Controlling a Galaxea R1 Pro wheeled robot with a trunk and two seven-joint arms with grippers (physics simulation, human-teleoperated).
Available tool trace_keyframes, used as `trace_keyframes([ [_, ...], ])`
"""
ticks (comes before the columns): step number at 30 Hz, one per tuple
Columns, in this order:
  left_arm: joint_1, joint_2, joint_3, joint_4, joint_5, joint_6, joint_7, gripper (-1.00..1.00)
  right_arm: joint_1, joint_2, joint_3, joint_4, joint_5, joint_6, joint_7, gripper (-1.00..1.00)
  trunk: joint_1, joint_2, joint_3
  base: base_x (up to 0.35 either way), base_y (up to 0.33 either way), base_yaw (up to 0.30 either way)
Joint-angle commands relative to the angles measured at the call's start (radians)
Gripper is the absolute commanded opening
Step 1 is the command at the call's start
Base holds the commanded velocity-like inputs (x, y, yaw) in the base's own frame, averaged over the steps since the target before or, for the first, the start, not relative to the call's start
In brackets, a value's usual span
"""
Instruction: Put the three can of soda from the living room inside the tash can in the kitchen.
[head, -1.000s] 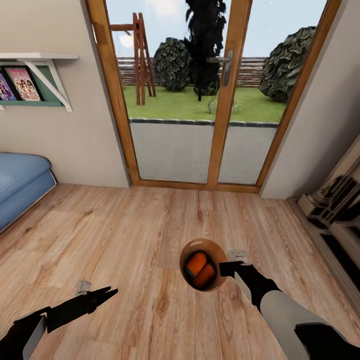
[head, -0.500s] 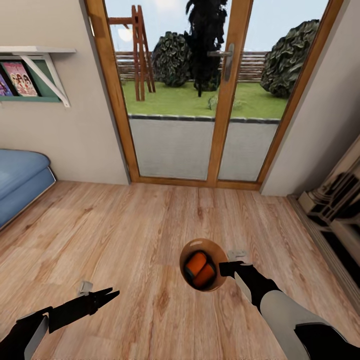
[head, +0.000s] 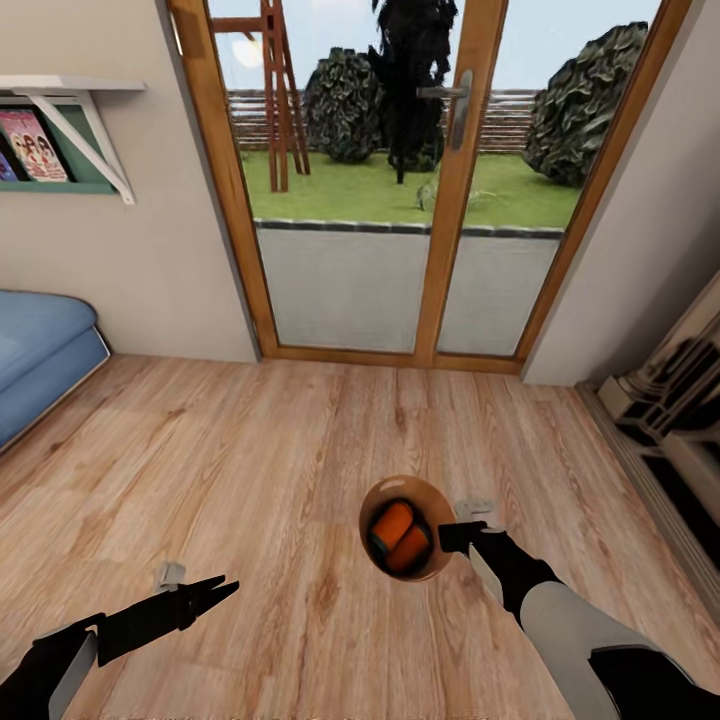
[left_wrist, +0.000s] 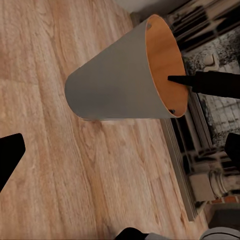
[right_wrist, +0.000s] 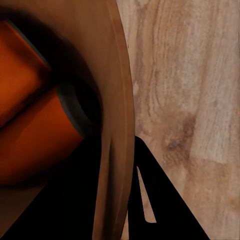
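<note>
The right gripper has its jaws clamped on the rim of the bin, carried above the plank floor near the glass doors. Two orange cans lie inside; the blue one isn't visible. The left gripper hangs empty, jaws apart. A one-sided rim pinch could let the bin tilt or slip during driving, spilling cans.

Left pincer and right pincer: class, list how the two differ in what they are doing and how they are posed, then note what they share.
The right pincer is shut on the rim of the trash can, one finger inside, one outside; the left pincer holds nothing. The right pincer carries the can, with two orange soda cans inside, above the floor; the left pincer hangs free with fingers parted. Both are black and held low in front.
</note>
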Motion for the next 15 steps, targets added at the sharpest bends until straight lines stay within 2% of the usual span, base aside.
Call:
trace_keyframes([
  [1,0.000,0.000,0.000,0.000,0.000,0.000,0.000,1.00,-0.001,0.000,-0.006,-0.010,-0.004,-0.010,0.005,-1.00,0.000,0.000,-0.002,0.000,0.000,0.000],
  [4,0.000,0.000,0.000,0.000,0.000,0.000,0.000,1.00,-0.001,0.001,-0.005,-0.010,-0.005,-0.036,0.005,-1.00,0.000,0.000,-0.006,0.000,0.000,0.000],
  [15,0.000,0.000,0.000,0.000,0.000,0.000,0.000,1.00,-0.001,0.000,-0.005,-0.010,-0.005,-0.046,0.005,-1.00,0.000,0.000,-0.011,0.000,0.000,0.000],
])
